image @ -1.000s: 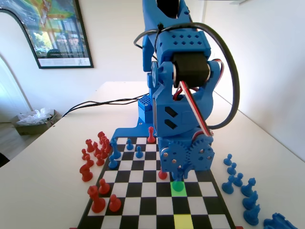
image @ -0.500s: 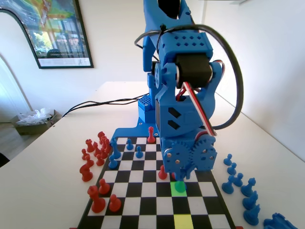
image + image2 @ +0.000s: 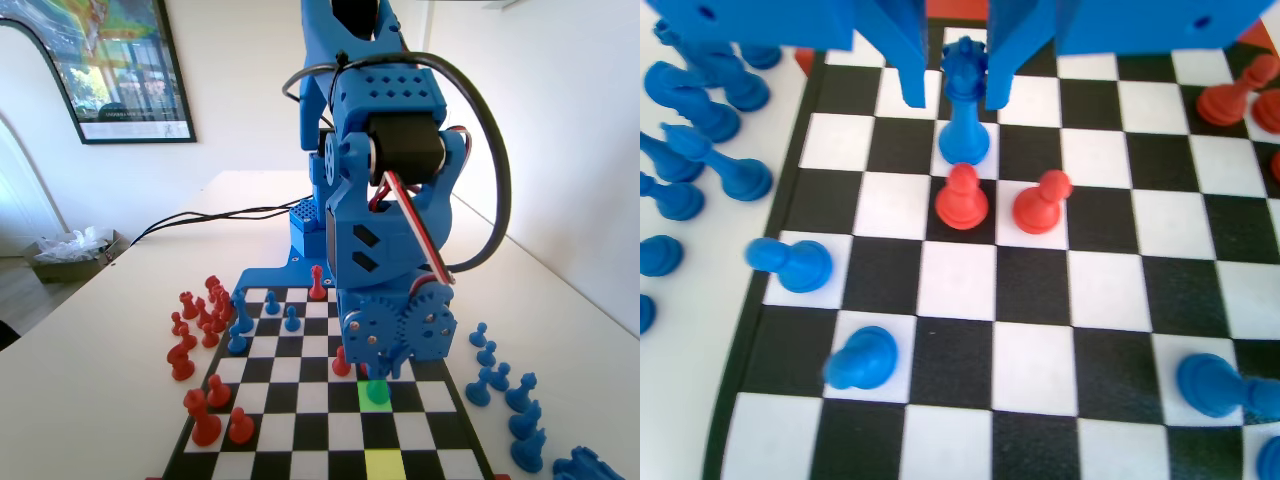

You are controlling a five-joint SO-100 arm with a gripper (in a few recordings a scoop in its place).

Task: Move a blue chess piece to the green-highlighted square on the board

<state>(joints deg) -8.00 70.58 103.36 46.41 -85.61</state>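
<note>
1. Top centre of the wrist view: the gripper, jaws parted, flanks the blue chess piece without evident contact.
2. That glossy, jagged-crowned piece stands upright on the board.
3. Two round-headed red pawns stand just below it.
4. Lower centre of the fixed view: the green-highlighted square glows beneath the gripper.

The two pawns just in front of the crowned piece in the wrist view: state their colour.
Both pawns are red; the crowned piece is blue. Clearest in the wrist view.
</note>
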